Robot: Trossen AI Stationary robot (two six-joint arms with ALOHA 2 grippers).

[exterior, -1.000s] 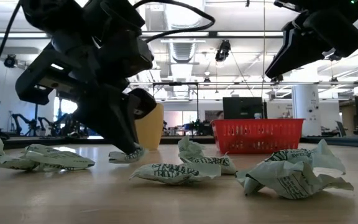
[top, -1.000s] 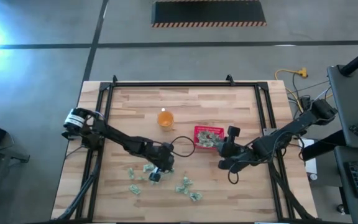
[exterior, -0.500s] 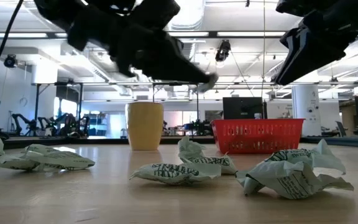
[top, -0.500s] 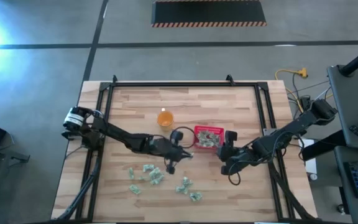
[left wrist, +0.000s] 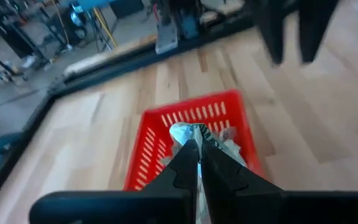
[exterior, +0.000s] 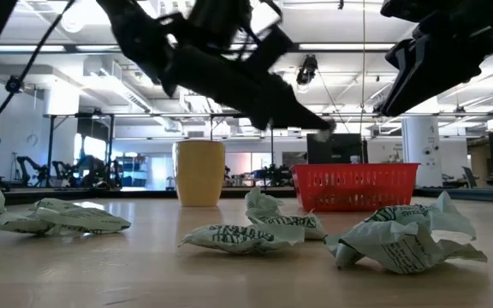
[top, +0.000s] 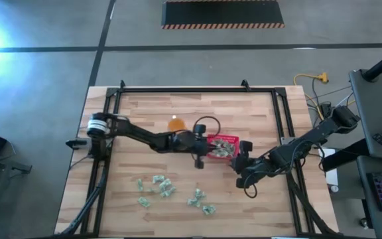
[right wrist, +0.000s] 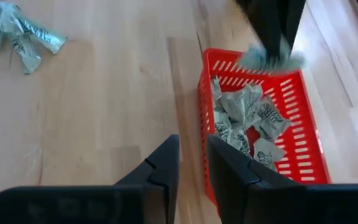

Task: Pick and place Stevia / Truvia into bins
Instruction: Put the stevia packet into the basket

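Observation:
My left gripper [top: 201,157] hangs above the left rim of the red basket [top: 223,147], shut on a green-and-white packet [left wrist: 194,133]; the low view shows its tip [exterior: 322,127] well above the basket [exterior: 355,186]. Several packets [right wrist: 247,115] lie inside the basket. More packets [top: 156,185] [top: 199,197] lie flat on the table near its near edge. My right gripper [top: 241,164] hovers open to the basket's right and nearer, touching nothing; its own wrist view shows its fingers [right wrist: 192,171] standing apart. My left gripper pinches the packet [left wrist: 196,132] between its two fingertips, with crumpled paper sticking out past the tips. The fingers slant down from the table's left. The packet is lifted clear, above the basket's left rim [right wrist: 272,59].
A translucent orange cup [top: 176,123] stands on the far side of my left arm, left of the basket. Black frame rails [top: 280,119] border the table's left, right and far sides. Bare wood lies between the loose packets and the basket.
My left gripper, which was down on a packet in the near-centre pile, has risen with that packet and swung right and toward the far edge, reaching the basket's left rim. The other loose packets have stayed where they were.

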